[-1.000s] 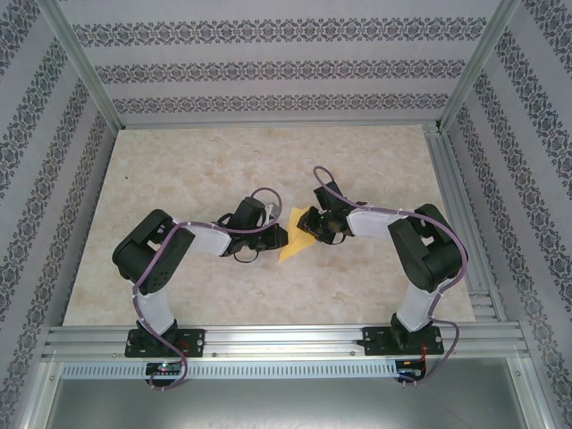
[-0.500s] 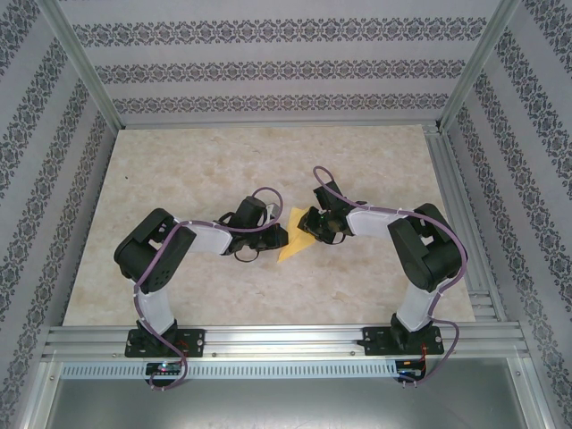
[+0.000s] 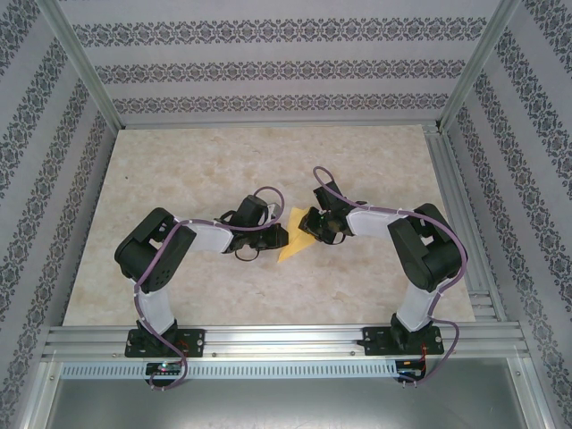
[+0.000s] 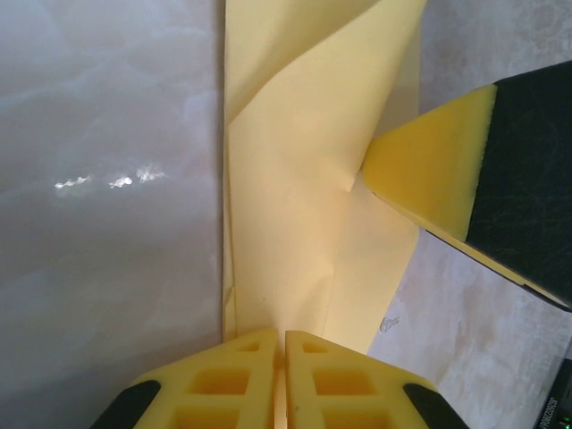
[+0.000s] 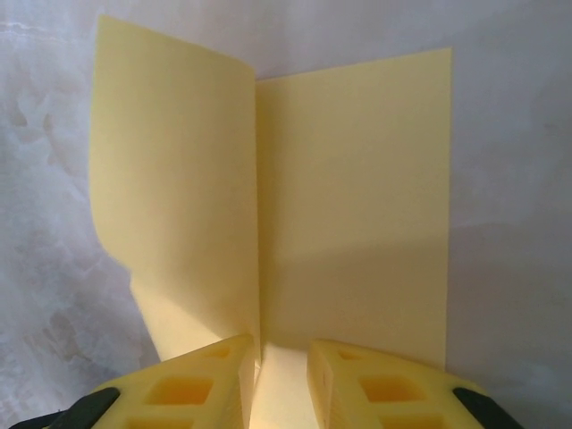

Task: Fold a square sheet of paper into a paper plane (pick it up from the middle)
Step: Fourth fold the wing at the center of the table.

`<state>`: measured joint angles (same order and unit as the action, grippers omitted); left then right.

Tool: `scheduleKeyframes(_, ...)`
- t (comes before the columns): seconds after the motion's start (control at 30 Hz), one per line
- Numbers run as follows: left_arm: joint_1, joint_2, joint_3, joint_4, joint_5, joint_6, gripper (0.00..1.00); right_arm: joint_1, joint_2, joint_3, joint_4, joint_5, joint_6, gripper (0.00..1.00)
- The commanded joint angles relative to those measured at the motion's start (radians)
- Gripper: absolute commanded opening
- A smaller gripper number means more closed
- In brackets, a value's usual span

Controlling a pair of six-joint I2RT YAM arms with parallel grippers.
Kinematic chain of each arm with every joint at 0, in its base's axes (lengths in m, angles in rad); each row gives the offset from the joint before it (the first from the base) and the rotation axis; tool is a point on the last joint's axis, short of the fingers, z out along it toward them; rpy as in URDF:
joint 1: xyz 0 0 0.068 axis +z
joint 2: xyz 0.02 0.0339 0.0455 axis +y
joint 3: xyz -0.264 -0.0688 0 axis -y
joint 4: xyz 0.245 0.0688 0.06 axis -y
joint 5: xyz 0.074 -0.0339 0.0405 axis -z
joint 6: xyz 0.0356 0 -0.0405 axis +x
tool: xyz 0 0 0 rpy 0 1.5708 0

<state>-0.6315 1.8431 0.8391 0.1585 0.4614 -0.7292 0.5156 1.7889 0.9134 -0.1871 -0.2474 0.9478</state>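
Almost nothing moves since a second ago: we hold our right gripper [image 5: 281,371] jaws slightly apart astride the folded yellow paper sheet's [image 5: 349,197] raised crease, while our left gripper [image 4: 280,371] clamps its edge.

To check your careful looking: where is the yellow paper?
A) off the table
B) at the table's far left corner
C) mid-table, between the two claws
C: the yellow paper lies between the left claw and the right claw, both at its edges.
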Motion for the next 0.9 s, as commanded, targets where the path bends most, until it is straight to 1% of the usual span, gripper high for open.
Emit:
scheduleKeyframes(0.0, -0.010, 0.021, 0.013, -0.071, -0.007, 0.045, 0.11, -0.003, 0.050, -0.062, -0.085, 0.069, -0.016, 0.28)
scheduleKeyframes(0.2, -0.010, 0.036, 0.024, -0.105, 0.000, 0.067, 0.11, -0.012, -0.103, -0.054, 0.017, -0.017, -0.062, 0.32)
scheduleKeyframes(0.3, -0.010, 0.049, 0.034, -0.119, 0.003, 0.074, 0.10, -0.014, -0.164, -0.045, 0.044, -0.057, -0.113, 0.30)
scheduleKeyframes(0.37, -0.010, 0.054, 0.038, -0.123, 0.003, 0.078, 0.10, -0.011, -0.174, -0.036, 0.051, -0.087, -0.139, 0.28)
scheduleKeyframes(0.63, -0.010, 0.063, 0.049, -0.137, 0.008, 0.081, 0.09, 0.027, -0.062, 0.039, 0.040, -0.153, -0.183, 0.16)
scheduleKeyframes(0.73, -0.010, 0.064, 0.051, -0.140, 0.009, 0.082, 0.09, 0.038, -0.021, 0.060, 0.043, -0.174, -0.188, 0.13)
scheduleKeyframes(0.87, -0.010, 0.063, 0.051, -0.141, 0.010, 0.082, 0.09, 0.037, 0.011, 0.061, 0.040, -0.169, -0.181, 0.12)
